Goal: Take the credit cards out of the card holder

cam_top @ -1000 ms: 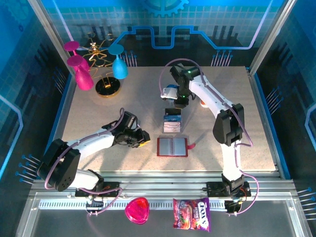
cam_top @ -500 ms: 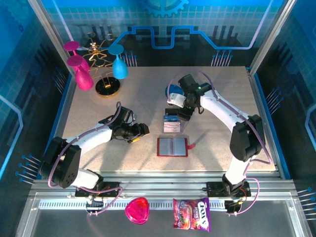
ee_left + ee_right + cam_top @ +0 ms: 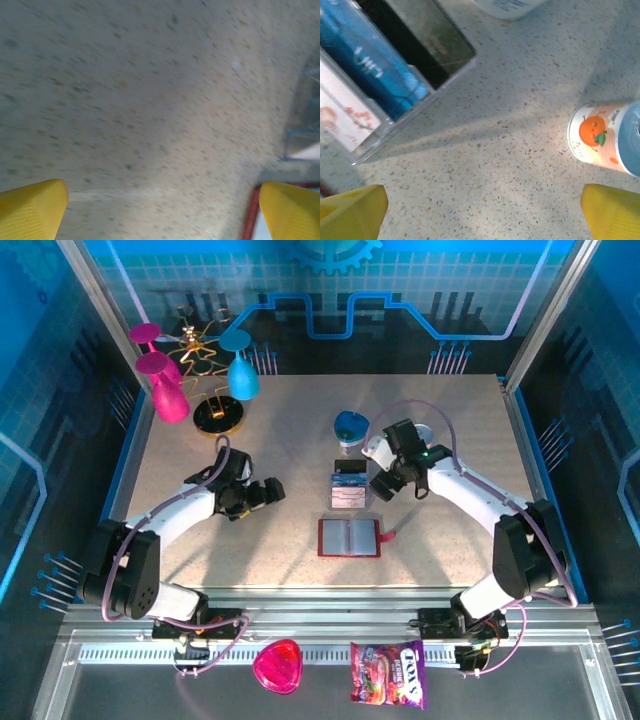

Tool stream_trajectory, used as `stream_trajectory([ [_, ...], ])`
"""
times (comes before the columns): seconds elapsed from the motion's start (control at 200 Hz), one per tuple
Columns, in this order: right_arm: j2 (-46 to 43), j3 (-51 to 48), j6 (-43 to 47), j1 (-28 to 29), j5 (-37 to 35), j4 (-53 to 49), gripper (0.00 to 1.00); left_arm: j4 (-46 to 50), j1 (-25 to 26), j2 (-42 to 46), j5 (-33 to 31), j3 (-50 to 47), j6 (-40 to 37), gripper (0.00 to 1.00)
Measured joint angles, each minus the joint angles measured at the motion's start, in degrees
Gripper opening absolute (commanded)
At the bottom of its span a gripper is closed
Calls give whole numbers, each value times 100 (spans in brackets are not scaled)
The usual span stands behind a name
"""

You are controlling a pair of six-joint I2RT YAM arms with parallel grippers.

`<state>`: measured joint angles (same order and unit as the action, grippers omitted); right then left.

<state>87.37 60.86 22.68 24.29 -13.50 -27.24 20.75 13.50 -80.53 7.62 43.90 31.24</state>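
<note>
Overhead, a pale speckled table (image 3: 200, 450) sits inside a metal-framed booth with blue walls printed in a circuit pattern. At its far left corner a gold stand (image 3: 218, 415) carries pink and blue goblets. On the grey ledge in front of the arm bases lie a pink heart-shaped dish (image 3: 277, 665) and a colourful candy bag (image 3: 388, 675).

Near the middle of the table the card holder (image 3: 350, 537) lies open and flat, pale pockets facing up, its strap tab pointing right. Just beyond it, apart from it, stands a clear plastic tray (image 3: 349, 502) with the credit cards (image 3: 349, 495) upright in its slots; the right wrist view shows a blue one (image 3: 370, 65), a pinkish-white one beside it and a dark one behind. A blue cup (image 3: 350, 425) sits further back.

The left gripper (image 3: 268, 492) hovers left of the card holder, its yellow fingers (image 3: 32, 207) spread wide with bare tabletop between them; a red edge of the card holder shows at the lower right of its wrist view. The right gripper (image 3: 385, 483) hangs just right of the tray, jaws likewise wide apart and holding nothing, with the tabletop between its fingers and a small can (image 3: 605, 145) printed with an orange off to one side
</note>
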Motion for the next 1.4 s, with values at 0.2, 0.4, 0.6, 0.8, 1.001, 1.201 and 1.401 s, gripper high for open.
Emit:
stream_trajectory([
  [0.2, -350, -1200, -761, -376, 28, 1272, 100, -48, -26, 741, -1294, -15, -501, 99],
  [0.4, -420, -2218, -1386, -817, 52, 2629, 100, -485, -70, 1049, -2533, -297, -1010, 99],
  [0.6, -431, -2813, -1764, -1239, 63, 3995, 100, -901, -363, 1047, -3202, -520, -1250, 99],
  [0.8, -463, -3141, -1784, -1351, 103, 5265, 100, -1919, -743, 1051, -3344, -990, -1585, 99],
  [1.001, -297, -3571, -1954, -1790, 378, 6605, 100, -3644, -1296, 973, -3032, -1947, -1978, 99],
  [1.201, 42, -3945, -2208, -2116, 693, 7381, 100, -5047, -1735, 531, -2149, -2269, -2131, 99],
  [1.401, 44, -3943, -2273, -2116, 820, 7663, 100, -6011, -1893, -87, -1403, -2238, -2155, 99],
])
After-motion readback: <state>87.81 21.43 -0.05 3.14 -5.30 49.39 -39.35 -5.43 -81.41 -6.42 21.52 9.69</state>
